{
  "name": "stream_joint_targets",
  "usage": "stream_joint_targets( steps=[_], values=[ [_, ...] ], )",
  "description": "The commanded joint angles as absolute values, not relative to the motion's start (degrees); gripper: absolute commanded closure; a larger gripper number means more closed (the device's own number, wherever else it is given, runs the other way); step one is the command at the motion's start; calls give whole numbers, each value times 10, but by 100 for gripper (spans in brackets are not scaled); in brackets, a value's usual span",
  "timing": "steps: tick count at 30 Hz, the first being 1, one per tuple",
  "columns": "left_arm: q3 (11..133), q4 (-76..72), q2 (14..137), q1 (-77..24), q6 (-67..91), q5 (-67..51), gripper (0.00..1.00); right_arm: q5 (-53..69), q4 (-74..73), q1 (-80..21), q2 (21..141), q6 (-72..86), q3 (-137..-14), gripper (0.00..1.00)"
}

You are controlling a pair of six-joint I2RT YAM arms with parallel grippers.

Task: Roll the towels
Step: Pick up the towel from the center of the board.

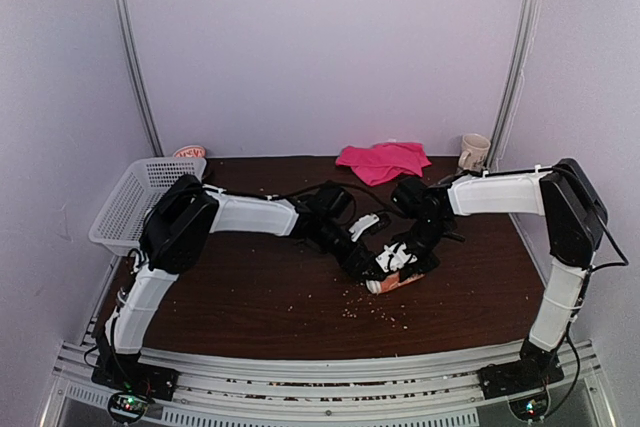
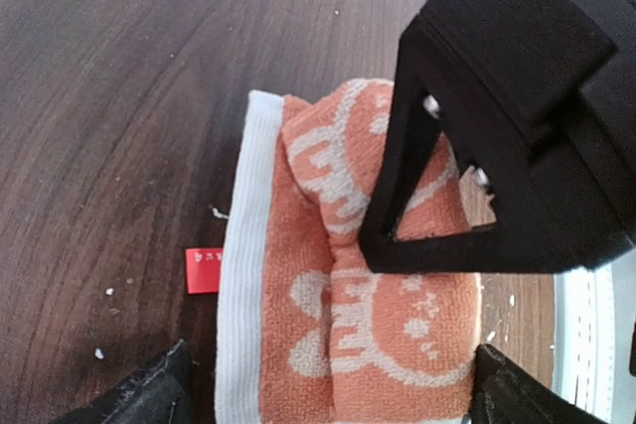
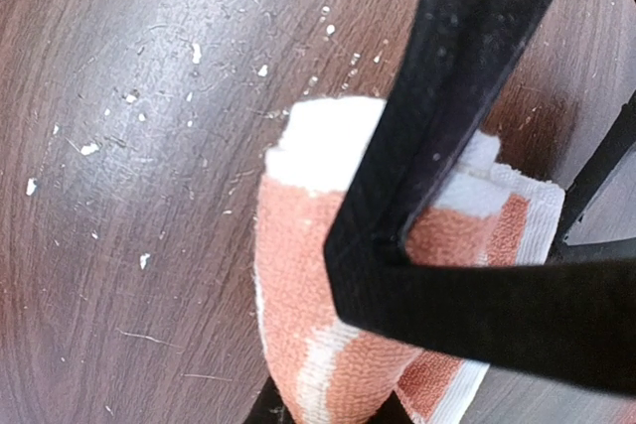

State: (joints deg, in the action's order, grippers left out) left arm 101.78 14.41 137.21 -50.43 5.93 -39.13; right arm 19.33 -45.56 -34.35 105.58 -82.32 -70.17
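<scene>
The orange towel (image 1: 396, 283), with its cream cartoon print and white border, lies partly rolled near the middle of the dark wooden table (image 1: 250, 297), and both arms meet over it. The left gripper (image 2: 333, 396) hangs just above it with its claw spread wide, one finger (image 2: 149, 394) on each side of the cloth and neither touching it. The right gripper (image 1: 415, 255) has its claw drawn narrow, pinching a raised fold of the orange towel's rolled end. A small red tag (image 2: 205, 270) lies on the wood just beside the towel's white edge, and pale crumbs (image 1: 352, 312) are scattered around it. Well behind the orange towel, by the back wall, the pink towel (image 1: 383, 160) sits crumpled; a cream mug (image 1: 474, 152) stands behind it to the right, and a white basket (image 1: 140, 197) far off to its left.
</scene>
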Motion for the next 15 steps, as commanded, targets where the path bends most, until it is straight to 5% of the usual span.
stream_joint_targets(
  steps=[1,15],
  values=[
    [1032,223,1410,-501,33,-393,2,173,-454,-341,1052,-821,-693,92],
    [1119,299,1463,-517,9,-467,3,164,-444,-350,1056,-814,-690,92]
  ],
)
